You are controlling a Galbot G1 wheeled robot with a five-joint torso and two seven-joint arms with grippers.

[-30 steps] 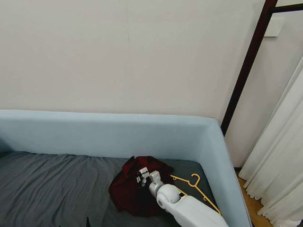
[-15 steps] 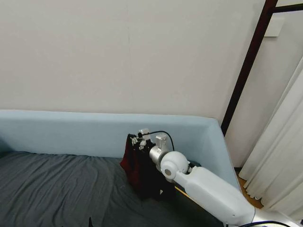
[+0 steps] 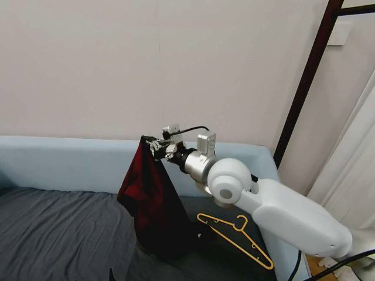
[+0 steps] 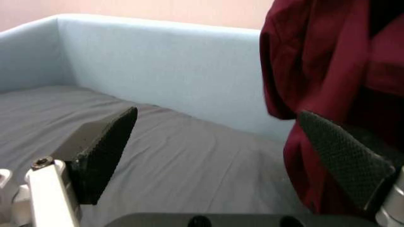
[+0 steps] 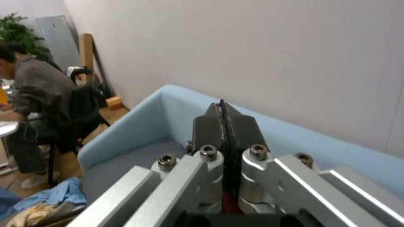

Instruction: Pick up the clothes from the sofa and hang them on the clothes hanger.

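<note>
Behind everything stands the plain cream wall [image 3: 146,64], and against it runs the long pale blue upholstered sofa [image 3: 70,164] with its dark grey fabric seat cushion [image 3: 53,228]. My white right arm [image 3: 281,216] reaches from the right side across the sofa's corner, its wrist level with the top of the backrest. From it hangs the dark red cloth garment [image 3: 153,199], bunched at the top and draping down in front of the backrest in loose folds. Its lower edge reaches down to the seat cushion, though I cannot tell whether it rests there. In the left wrist view the same garment [image 4: 328,71] hangs in heavy folds before the blue backrest. On the seat to the right of the garment, near the sofa's corner and under my right arm, lies the yellow thin-framed clothes hanger [image 3: 234,229], flat, with its hook towards the backrest. My right pincer [image 3: 152,144] is clamped on the garment's top edge just above the backrest. In the right wrist view its black fingers [image 5: 222,123] are pressed together, with a sliver of red cloth showing between the metal blocks below them. My left pincer [image 4: 221,156] is low over the grey seat, spread wide and gripping nothing. One of its textured black pads [image 4: 104,151] is over the cushion and the other is in front of the garment's folds.
</note>
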